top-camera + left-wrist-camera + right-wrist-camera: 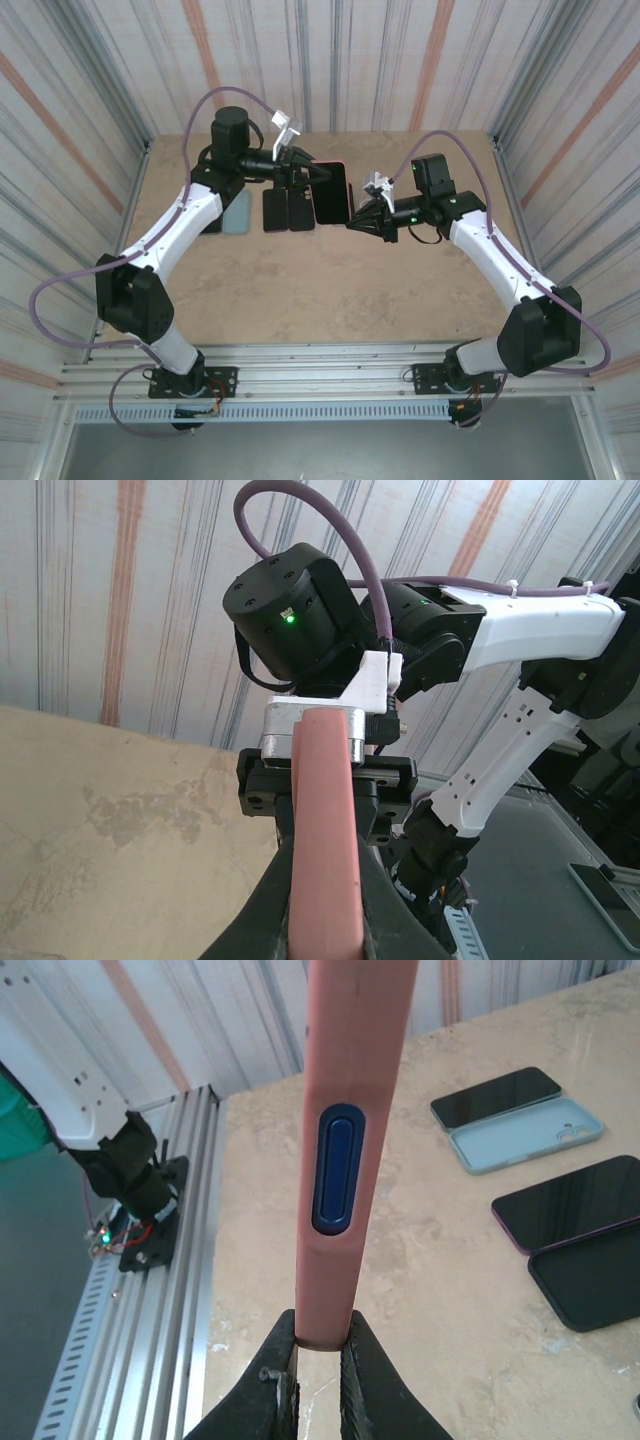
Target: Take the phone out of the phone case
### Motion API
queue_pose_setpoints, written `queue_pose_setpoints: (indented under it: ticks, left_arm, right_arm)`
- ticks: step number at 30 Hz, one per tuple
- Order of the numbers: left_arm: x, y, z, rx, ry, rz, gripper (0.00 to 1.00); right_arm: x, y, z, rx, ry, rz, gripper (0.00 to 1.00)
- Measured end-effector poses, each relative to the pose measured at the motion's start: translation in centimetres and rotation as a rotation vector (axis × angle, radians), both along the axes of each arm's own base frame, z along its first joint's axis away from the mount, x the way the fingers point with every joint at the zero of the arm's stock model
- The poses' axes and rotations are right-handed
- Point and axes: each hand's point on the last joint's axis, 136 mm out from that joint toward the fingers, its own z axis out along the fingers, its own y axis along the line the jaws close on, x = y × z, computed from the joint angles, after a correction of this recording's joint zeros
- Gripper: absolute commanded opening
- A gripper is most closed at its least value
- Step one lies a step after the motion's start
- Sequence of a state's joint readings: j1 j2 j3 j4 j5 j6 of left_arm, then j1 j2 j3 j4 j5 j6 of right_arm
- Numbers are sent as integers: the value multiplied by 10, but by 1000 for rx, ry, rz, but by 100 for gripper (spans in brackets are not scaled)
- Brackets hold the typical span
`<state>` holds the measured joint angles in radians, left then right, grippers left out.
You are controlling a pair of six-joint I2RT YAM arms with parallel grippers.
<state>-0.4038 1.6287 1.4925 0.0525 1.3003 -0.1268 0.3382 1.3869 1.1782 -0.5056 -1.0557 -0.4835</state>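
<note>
Over the table point(300, 290), the phone point(330, 195) sits in its pink phone case point(350, 1080), clamped between your two arms. The left gripper point(318, 176) and right gripper point(318, 1345) are both closed narrowly on opposite case edges. Expect a stiff, weighty phone in a soft, grippy shell. Peel at a corner, clear of the side button point(335, 1182).

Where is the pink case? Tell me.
Top view: the pink case is centre-back, clamped between left pincer and right pincer, right of the dark phones.
</note>
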Motion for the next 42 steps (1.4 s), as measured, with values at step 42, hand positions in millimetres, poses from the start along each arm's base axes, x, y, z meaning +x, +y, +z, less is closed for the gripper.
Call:
queue_pose_setpoints:
  ticks: [42]
  left_arm:
    - [-20, 6, 1, 8, 71, -107, 0]
  right_arm:
    - [-24, 20, 1, -71, -110, 113, 16]
